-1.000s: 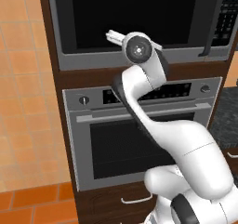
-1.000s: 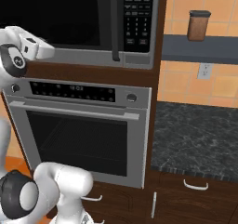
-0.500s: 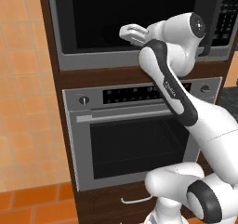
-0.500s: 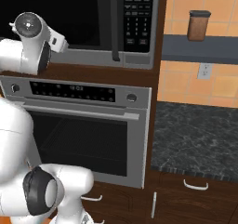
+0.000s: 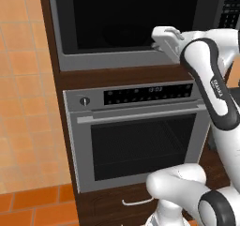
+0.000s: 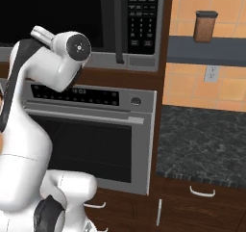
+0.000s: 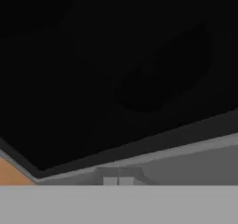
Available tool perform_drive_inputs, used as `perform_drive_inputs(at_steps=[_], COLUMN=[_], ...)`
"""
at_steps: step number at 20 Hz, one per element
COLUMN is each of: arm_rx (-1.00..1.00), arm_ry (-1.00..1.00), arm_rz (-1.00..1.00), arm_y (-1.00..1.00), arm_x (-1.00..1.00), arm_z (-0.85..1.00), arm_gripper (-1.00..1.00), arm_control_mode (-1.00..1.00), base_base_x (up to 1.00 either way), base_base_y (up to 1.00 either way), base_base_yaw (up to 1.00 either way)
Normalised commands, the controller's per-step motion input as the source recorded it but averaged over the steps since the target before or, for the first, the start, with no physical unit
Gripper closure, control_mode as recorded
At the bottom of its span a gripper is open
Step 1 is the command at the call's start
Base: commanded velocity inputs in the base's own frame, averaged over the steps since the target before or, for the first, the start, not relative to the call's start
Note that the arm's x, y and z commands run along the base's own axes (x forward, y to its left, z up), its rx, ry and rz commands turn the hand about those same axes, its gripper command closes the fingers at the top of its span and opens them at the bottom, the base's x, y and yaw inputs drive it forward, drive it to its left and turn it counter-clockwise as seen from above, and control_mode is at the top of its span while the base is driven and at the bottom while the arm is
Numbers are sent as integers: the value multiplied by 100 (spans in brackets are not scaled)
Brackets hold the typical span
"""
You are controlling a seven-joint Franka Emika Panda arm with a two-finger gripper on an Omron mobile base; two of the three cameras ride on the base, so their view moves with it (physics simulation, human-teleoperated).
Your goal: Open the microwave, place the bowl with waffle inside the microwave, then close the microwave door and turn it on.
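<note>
The microwave (image 5: 126, 18) sits built in above the oven, with a wide black glass microwave door (image 6: 53, 14) in a grey frame that lies flush and closed. Its tall black bar handle (image 6: 117, 24) stands beside the keypad (image 6: 141, 19). My gripper (image 5: 157, 38) hovers close in front of the door's lower middle part, pointing at the glass. In the hand view the fingertips (image 7: 118, 180) sit pressed together, shut on nothing, before the black glass (image 7: 116, 69) and its grey lower frame (image 7: 186, 153). The bowl with waffle is out of view.
A silver oven (image 5: 140, 140) with a display strip and a knob (image 5: 84, 101) sits below the microwave. To the right lie a dark stone counter (image 6: 202, 144), a shelf with a brown canister (image 6: 204, 26), and a wall outlet (image 6: 210, 73). Orange tiles (image 5: 23, 103) cover the left wall.
The arm has swung rightward across the microwave front, carrying the hand along the door's lower edge toward the handle side. The gripper stays shut and the door has not moved.
</note>
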Motion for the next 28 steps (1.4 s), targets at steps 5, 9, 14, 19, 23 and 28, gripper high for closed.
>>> perform_drive_inputs(at_steps=[5,9,14,19,23,28], arm_rx=[19,26,35,27,20,7], arm_ry=[-2,0,9,2,-1,1], arm_rz=[-27,-12,-8,-4,0,-7], arm_y=[-100,-92,-87,-39,-33,-31], arm_x=[-91,-78,-7,0,0,9], arm_z=[2,5,5,2,17,21], arm_gripper=[100,100,100,100,100,100], arm_control_mode=[-100,-100,-100,-100,-100,-100], base_base_x=[0,0,0,0,0,0], base_base_y=[0,0,0,0,0,0], base_base_yaw=[0,0,0,0,0,0])
